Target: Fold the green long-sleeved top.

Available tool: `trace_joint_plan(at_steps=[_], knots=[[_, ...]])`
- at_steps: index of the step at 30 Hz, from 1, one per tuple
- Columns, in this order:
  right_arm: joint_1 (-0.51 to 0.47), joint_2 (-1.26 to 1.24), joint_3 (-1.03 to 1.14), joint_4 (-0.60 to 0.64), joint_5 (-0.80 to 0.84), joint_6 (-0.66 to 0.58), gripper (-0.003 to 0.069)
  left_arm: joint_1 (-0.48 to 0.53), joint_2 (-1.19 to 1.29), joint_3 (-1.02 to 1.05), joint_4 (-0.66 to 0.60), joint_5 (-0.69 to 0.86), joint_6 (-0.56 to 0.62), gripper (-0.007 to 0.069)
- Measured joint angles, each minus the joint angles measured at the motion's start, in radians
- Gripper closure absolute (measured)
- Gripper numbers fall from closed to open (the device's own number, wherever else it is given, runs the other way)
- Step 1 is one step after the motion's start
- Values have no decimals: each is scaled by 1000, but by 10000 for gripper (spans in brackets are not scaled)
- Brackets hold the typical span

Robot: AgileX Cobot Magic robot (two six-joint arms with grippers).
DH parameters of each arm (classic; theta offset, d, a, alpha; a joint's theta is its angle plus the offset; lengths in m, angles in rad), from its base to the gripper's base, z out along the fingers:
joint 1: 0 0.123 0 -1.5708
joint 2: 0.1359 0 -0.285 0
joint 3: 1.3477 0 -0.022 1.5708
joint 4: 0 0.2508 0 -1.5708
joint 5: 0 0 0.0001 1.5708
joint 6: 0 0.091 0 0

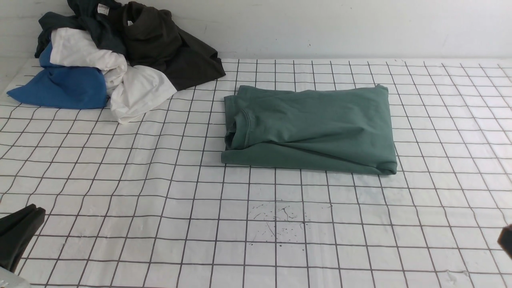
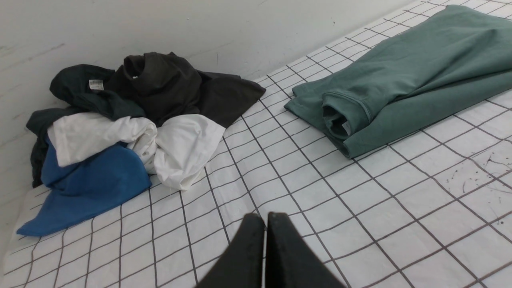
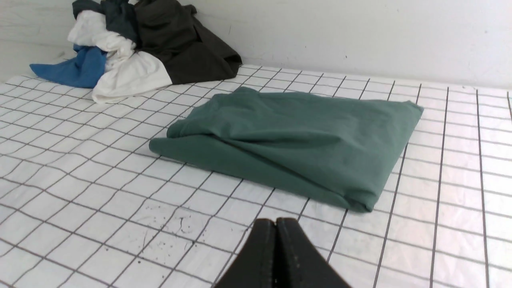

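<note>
Two tools are closed and hold nothing: left tool (image 2: pixel 265 218), right tool (image 3: pixel 276 222). Ahead of both, the green top (image 1: pixel 310 128) lies folded on the desk (image 1: pixel 160 200). It looks soft, light and floppy; pinch it at a thick folded edge.

The green long-sleeved top (image 1: pixel 312 128) lies folded into a compact rectangle on the gridded table (image 1: pixel 160 200), nearer its far edge than its near edge; crew neck at its left end; sleeves tucked out of sight; slightly rumpled.
</note>
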Motion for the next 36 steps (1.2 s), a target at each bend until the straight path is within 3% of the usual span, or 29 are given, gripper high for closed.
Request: trace_joint_plan(at_steps=[9, 17, 27, 36], knots=[[0, -123, 223, 24, 6, 3, 665, 0, 0, 0, 1, 0, 0, 631], [-30, -172, 241, -29, 0, 3, 665, 0, 0, 0, 1, -1, 0, 631], [-338, -267, 241, -120, 14, 3, 665, 0, 0, 1, 1, -5, 0, 631], [-378, -267, 240, -127, 21, 3, 665, 0, 0, 1, 1, -5, 0, 631]])
